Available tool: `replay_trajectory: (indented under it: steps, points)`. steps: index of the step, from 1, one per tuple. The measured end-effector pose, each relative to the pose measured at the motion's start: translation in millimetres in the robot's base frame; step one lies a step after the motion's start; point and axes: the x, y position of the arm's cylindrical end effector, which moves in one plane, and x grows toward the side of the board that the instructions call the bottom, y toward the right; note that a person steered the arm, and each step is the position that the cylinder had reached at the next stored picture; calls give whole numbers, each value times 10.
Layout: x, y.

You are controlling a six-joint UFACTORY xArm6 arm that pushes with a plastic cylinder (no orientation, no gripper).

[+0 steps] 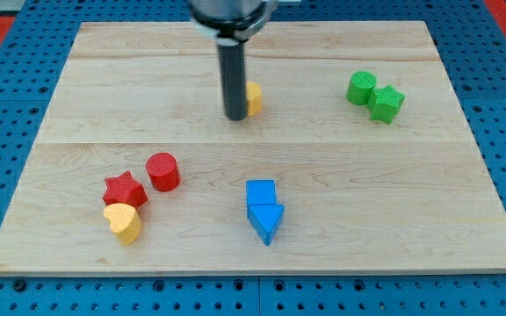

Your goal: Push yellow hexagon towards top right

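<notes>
The small yellow hexagon block (254, 97) lies on the upper middle of the pale wooden board (323, 175), mostly hidden behind the dark rod, so its shape is hard to confirm from the sliver that shows. My tip (236, 116) is moving low along the board at the hexagon's left side, touching it or just beside it; the rod has no jaws to open or close, it is simply a plain straight end. Toward the view's right, well apart from the hexagon, a green cylinder block (361, 88) and a green star-shaped block (386, 104) stand touching each other. Toward the view's bottom, near the middle, a blue cube block (260, 192) touches a blue triangular block (267, 223) below it. At the lower left, a red cylinder block (162, 171) stands just beside a red star block (124, 190), and a yellow heart-shaped block (124, 223) touches the star's lower edge.
</notes>
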Motion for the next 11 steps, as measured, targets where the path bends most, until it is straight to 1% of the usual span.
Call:
replay_trajectory:
  steps: [2, 3, 4, 5, 6, 7, 8, 9, 11]
  points:
    - [-688, 559]
    - [-831, 304]
    - [-1009, 350]
    - [-967, 664]
    - [-949, 824]
    - [-1090, 1208]
    - [-1140, 1116]
    - [-1338, 1023]
    - [-1561, 751]
